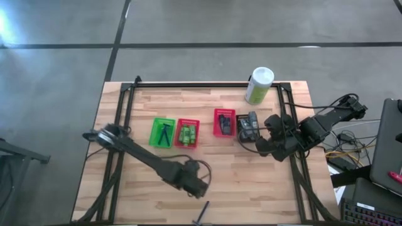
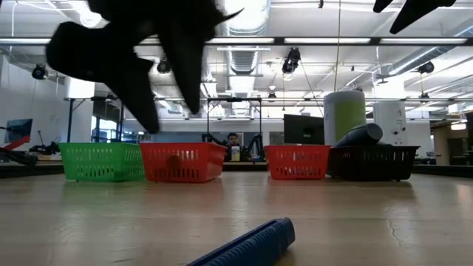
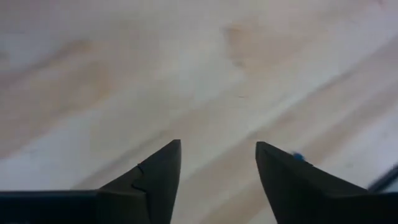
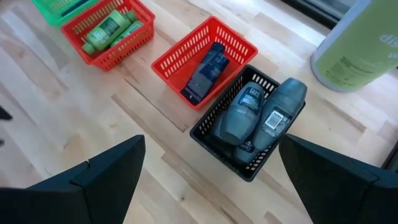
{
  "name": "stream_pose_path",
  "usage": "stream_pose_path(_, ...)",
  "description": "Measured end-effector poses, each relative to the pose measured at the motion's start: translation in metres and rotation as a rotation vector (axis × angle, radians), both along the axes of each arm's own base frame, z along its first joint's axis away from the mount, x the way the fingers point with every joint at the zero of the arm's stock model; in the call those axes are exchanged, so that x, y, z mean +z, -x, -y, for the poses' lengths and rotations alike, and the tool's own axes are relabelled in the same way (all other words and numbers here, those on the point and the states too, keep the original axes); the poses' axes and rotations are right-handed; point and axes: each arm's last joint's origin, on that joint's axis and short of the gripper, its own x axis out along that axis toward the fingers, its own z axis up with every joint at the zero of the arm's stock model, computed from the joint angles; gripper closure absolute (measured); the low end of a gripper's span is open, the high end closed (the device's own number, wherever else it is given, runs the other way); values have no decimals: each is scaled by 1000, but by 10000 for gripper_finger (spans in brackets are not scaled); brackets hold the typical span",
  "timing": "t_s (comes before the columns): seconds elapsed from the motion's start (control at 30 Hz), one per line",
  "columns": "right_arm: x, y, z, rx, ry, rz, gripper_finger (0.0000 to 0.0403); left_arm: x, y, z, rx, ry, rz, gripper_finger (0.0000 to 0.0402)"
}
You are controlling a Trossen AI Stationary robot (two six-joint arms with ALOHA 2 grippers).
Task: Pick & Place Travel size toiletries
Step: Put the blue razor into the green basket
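1. Left end effector: it hangs over the bare wooden desk, near the front edge. Its fingers are spread with nothing between them; the wrist view shows only pale wood grain below.
2. Loose stick: a thin, dark, T-shaped item lying on the desk just in front of the left end effector. It appears to be the next thing to pick. Judgement: centre the fingers across its slim shaft, descend fully and close squarely, since so thin a part may roll or slip.
3. Green basket: plastic mesh, holding black sticks.
4. Red basket: mesh, holding bright green bottles.
5. Second red basket: holds a dark, flat tube.
6. Black basket: holds smooth, rounded grey containers.
7. Right end effector: it waits beside the black basket, fingers spread and empty.
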Motion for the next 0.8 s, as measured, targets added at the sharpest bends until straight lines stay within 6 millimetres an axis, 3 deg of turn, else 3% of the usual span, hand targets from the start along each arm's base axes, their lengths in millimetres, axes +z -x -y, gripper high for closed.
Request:
stream_pose_path(0.17, 0, 0, 0, 8, -10, -9, 35, -5, -32, 24, -69, 4, 26, 157)
stream_pose_path(0.4, -1, 0, -1, 13, -27, -18, 35, -28, -52, 49, -122, 49, -66, 154)
stream_pose_path(0.8, -1, 0, -1, 13, -30, -20, 35, -32, -57, 77, -141, 86, -46, 154)
